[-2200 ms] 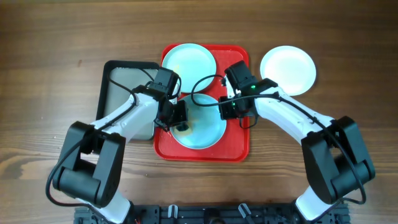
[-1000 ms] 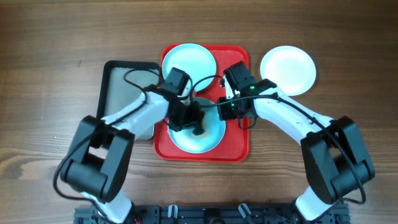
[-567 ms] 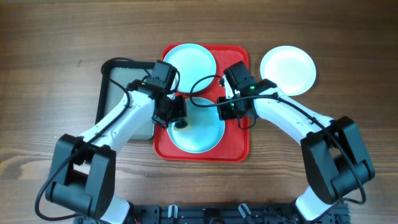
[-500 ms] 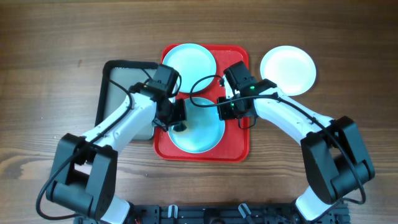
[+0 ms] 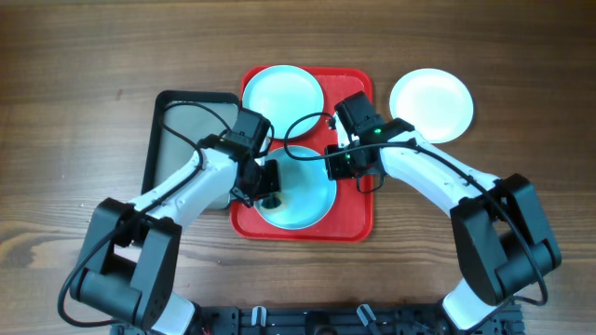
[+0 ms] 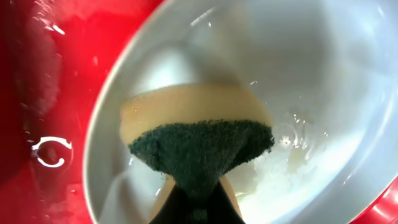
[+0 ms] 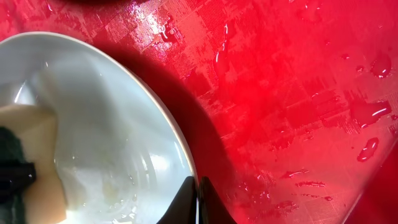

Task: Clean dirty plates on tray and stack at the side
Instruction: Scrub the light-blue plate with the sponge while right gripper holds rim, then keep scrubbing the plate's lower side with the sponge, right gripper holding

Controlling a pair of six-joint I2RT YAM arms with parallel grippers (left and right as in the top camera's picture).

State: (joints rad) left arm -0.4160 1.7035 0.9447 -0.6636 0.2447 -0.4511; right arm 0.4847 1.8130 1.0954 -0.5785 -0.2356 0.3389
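Note:
The red tray (image 5: pixel 358 212) holds two pale mint plates: one at its far left (image 5: pixel 282 93) and one at its front (image 5: pixel 303 200). A whiter plate (image 5: pixel 431 104) lies on the table to the right. My left gripper (image 5: pixel 268 181) is shut on a yellow sponge (image 6: pixel 199 137) with a dark green scouring face, pressed into the front plate (image 6: pixel 311 74) near its left rim. Yellowish foam shows beside the sponge. My right gripper (image 7: pixel 198 186) is shut on that plate's right rim (image 7: pixel 99 124), over the wet tray (image 7: pixel 298 93).
A smaller black tray (image 5: pixel 160 130) with a grey inside sits left of the red tray, under my left arm. Bare wooden table surrounds everything. Both arms reach in from the front edge.
My left gripper has swept the sponge from the middle of the front plate to its left side, then slightly toward the front. The right gripper and all plates have stayed put.

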